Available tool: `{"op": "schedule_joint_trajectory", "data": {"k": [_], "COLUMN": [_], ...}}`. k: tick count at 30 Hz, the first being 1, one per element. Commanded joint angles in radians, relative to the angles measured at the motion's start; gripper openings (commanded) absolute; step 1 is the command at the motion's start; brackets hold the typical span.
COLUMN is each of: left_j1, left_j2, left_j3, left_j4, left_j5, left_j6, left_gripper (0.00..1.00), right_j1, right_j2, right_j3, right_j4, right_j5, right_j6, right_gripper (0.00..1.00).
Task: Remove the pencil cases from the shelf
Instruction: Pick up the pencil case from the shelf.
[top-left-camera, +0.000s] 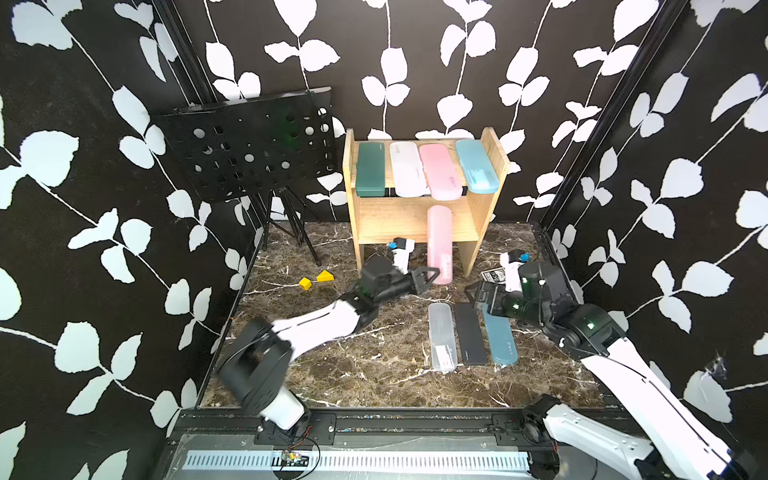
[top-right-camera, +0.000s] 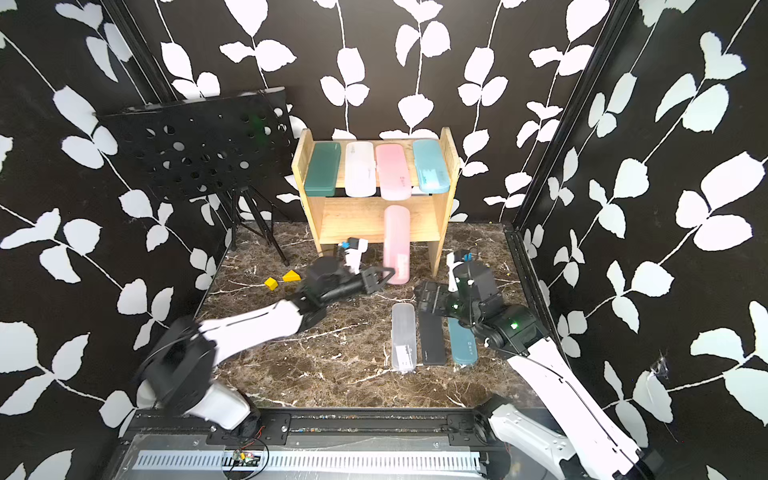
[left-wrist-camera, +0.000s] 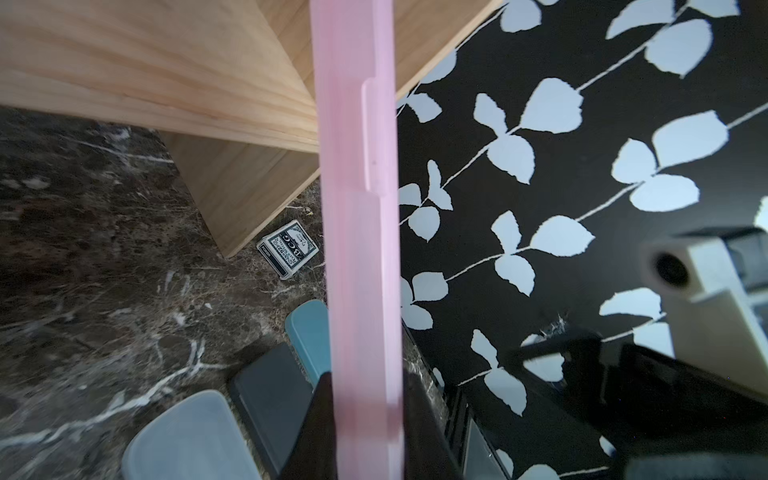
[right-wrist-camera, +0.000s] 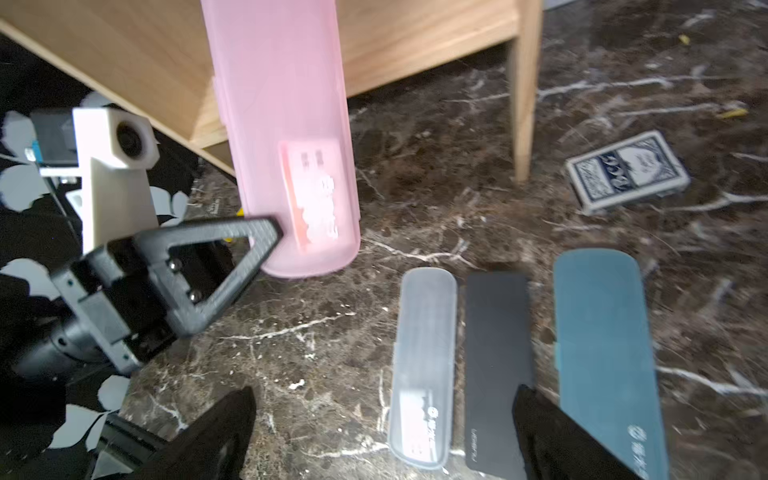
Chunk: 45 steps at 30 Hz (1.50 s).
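Pinching the near end of a pink pencil case (top-left-camera: 439, 245), our left gripper (top-left-camera: 432, 276) has its jaws pressed onto it. The case's far end sits on the lower tier of the shelf (top-left-camera: 390, 216), and the rest juts out in front. Our right gripper (top-left-camera: 478, 297) hangs spread wide before the shelf, above the clear case (top-left-camera: 442, 336), black case (top-left-camera: 469, 334) and teal case (top-left-camera: 500, 338).

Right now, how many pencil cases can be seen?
8. Green, white, pink, blue on the shelf's top; second pink at its lower tier, in the left hand; clear, black, teal on the table.
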Motion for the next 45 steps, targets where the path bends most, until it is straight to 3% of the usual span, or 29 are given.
{"op": "schedule_joint_trajectory", "data": {"k": [1, 7, 12, 20, 28, 35, 40, 42, 44, 45], "left_j1": [-0.005, -0.022, -0.024, -0.024, -0.024, -0.025, -0.025, -0.024, -0.024, -0.024], "left_j2": [-0.161, -0.396, -0.505, -0.6, -0.664, -0.693, -0.713, -0.72, -0.724, -0.728], "left_j3": [-0.106, -0.275, -0.305, -0.364, -0.371, -0.356, -0.356, -0.362, -0.363, -0.364], "left_j4": [-0.024, -0.08, -0.162, -0.151, -0.202, -0.251, -0.272, -0.274, -0.284, -0.29], "left_j5": [-0.023, -0.066, -0.087, -0.115, -0.109, -0.088, -0.09, -0.093, -0.099, -0.105], "left_j6": [0.113, 0.109, 0.122, 0.093, 0.098, 0.1, 0.103, 0.105, 0.104, 0.107], "left_gripper": [0.0, 0.0, 0.0, 0.0, 0.0, 0.0, 0.0, 0.0, 0.01, 0.18], "right_j1": [0.074, 0.187, 0.276, 0.345, 0.35, 0.349, 0.349, 0.349, 0.35, 0.35], "right_j2": [0.027, 0.149, 0.28, 0.427, 0.47, 0.499, 0.503, 0.497, 0.49, 0.488], "right_j3": [-0.022, 0.058, 0.15, 0.275, 0.284, 0.305, 0.306, 0.306, 0.305, 0.31], "right_j4": [0.216, 0.356, 0.385, 0.336, 0.347, 0.379, 0.378, 0.373, 0.364, 0.35], "right_j5": [0.028, 0.032, 0.08, 0.184, 0.167, 0.078, 0.078, 0.094, 0.106, 0.113], "right_j6": [0.032, 0.032, -0.001, -0.02, -0.017, -0.012, -0.006, -0.002, -0.001, -0.001], "right_gripper": [0.99, 0.99, 0.99, 0.99, 0.99, 0.99, 0.9, 0.76, 0.69, 0.69]}}
